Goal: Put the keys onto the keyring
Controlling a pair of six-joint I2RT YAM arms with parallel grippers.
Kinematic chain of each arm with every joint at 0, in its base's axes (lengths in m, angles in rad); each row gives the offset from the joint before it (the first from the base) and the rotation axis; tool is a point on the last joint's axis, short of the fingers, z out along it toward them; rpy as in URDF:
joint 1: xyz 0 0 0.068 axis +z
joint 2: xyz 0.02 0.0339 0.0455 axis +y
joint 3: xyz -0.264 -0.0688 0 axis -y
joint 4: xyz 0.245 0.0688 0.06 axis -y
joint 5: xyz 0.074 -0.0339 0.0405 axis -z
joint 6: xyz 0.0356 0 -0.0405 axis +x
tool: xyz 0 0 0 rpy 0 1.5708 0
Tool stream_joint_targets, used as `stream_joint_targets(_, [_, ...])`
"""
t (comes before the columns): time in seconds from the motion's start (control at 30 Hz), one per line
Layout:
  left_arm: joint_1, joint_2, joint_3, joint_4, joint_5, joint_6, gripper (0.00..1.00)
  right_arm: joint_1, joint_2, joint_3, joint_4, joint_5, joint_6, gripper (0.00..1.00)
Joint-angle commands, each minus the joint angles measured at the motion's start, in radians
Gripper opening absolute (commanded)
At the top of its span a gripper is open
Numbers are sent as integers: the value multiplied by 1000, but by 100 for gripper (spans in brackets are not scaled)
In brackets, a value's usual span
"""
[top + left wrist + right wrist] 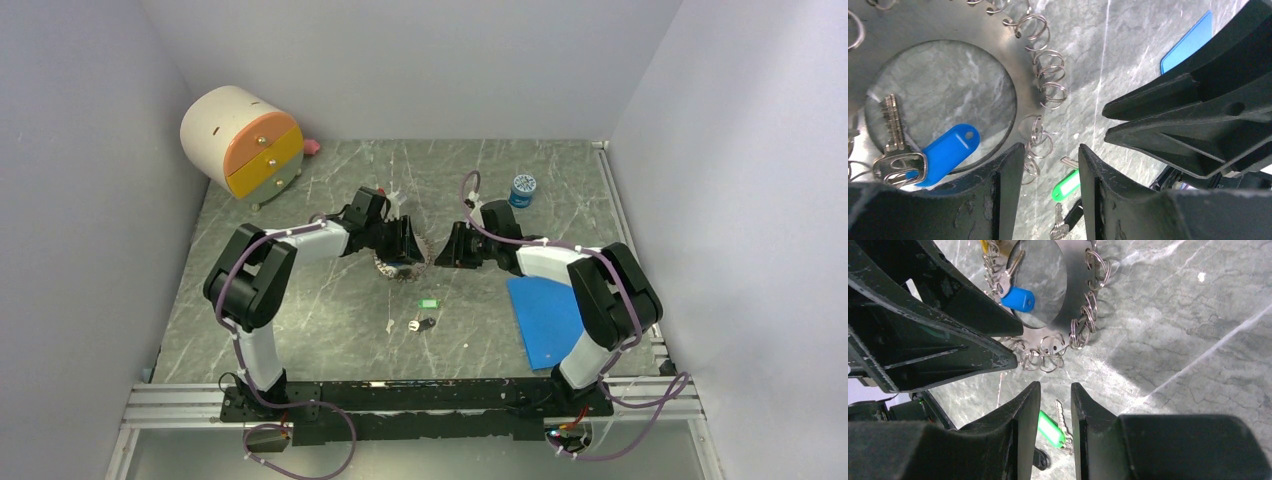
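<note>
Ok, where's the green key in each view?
Top external: green key near picture centre, just below the keyring.
Left wrist: bottom centre, lower right of the keyring.
Right wrist: bottom centre, below the keyring.
Shared landmark: the keyring.

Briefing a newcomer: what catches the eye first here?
A silvery keyring fringed with wire loops is mid-table between the left hand and right hand, a blue-tagged key in its opening. A green-tagged key lies loose nearer the arm bases, and a cream drum-shaped drawer chest stands far left.
</note>
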Motion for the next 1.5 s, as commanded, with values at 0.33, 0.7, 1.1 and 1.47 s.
stream_joint_targets(0.33, [-36, 56, 55, 28, 45, -7, 44, -14, -50, -20, 12, -3, -23, 33])
stream_joint_targets(0.7, [-48, 67, 52, 33, 11, -6, 42, -15, -31, -19, 23, -14, -18, 33])
stream_joint_targets(1.1, [-57, 69, 64, -15, -70, -3, 52, -15, -28, -20, 23, -16, -19, 34])
stream_joint_targets(1.47, [-60, 103, 72, 41, -20, -24, 34, -15, -37, -19, 15, -11, -20, 34])
